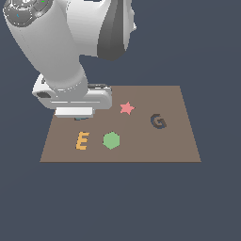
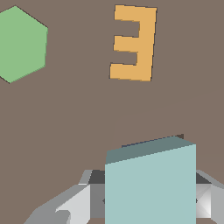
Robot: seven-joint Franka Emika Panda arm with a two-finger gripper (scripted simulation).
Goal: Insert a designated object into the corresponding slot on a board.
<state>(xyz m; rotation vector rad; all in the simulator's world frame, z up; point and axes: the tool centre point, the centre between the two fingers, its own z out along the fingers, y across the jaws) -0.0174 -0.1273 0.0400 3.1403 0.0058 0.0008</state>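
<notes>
Illumination is even and diffuse in both views; no glare or hot spots; the arm (image 1: 56, 52) shows soft shading with a darker underside; the board (image 1: 179, 141) carries no distinct cast shadows; edges are sharp but aliased, notably on the orange E (image 2: 133, 43); no blur; no edge distortion.

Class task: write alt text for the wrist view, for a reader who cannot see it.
A pale teal block fills the foreground between the grey gripper fingers, close above a flat brown board. A thin dark edge shows just past the block's top. Further off on the board lie an orange E, seen mirrored, and a green hexagon.
</notes>
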